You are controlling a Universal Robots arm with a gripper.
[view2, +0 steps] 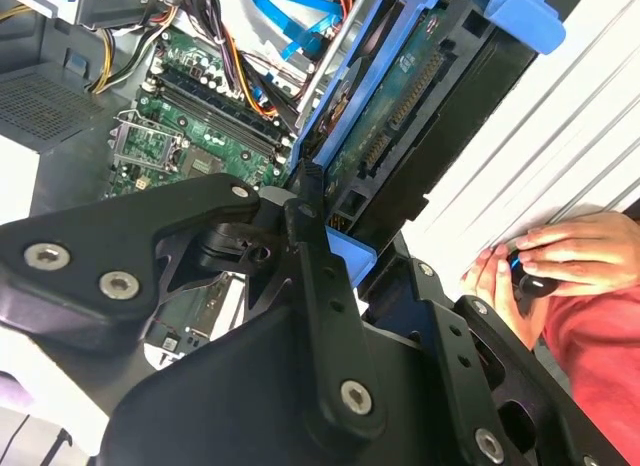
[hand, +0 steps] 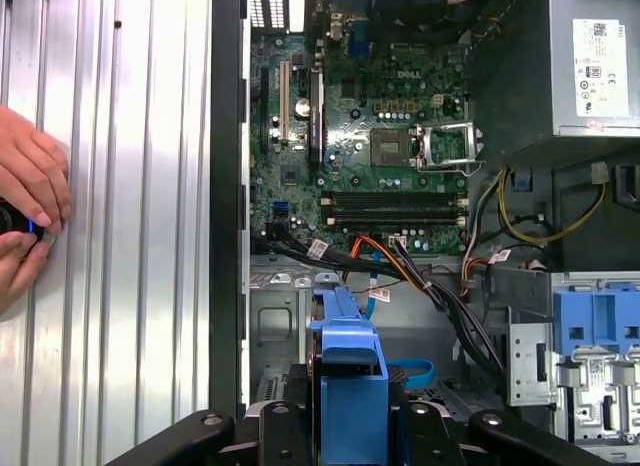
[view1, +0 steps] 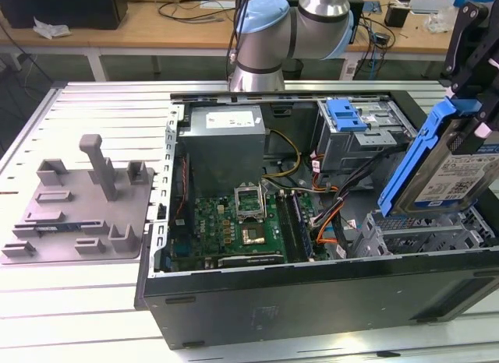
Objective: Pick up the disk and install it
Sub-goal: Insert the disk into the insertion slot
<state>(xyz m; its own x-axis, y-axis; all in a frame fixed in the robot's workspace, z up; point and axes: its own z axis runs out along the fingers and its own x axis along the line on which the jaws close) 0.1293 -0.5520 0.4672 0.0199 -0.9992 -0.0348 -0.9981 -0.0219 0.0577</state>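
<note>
The disk [view1: 456, 172] is a silver drive with a barcode label in a blue carrier frame. It hangs tilted, held from its upper end, above the open computer case [view1: 312, 293] at the exterior view's right. My gripper [view1: 470, 106] is shut on that upper end. In the second wrist view the disk [view2: 400, 116] shows its green circuit side between the black fingers [view2: 305, 226]. In the first wrist view its blue frame [hand: 350, 371] sits edge-on in my gripper [hand: 350, 421], over a grey metal bay [hand: 285, 326] inside the case.
A grey drive cage [view1: 366, 141] with a fixed blue bracket [view1: 345, 114] stands in the case behind the disk. Motherboard [view1: 242, 223], power supply [view1: 226, 141] and loose cables [hand: 420, 276] lie inside. A grey fixture plate [view1: 78, 207] rests on the table. A person's hand [hand: 25, 201] lies beside the case.
</note>
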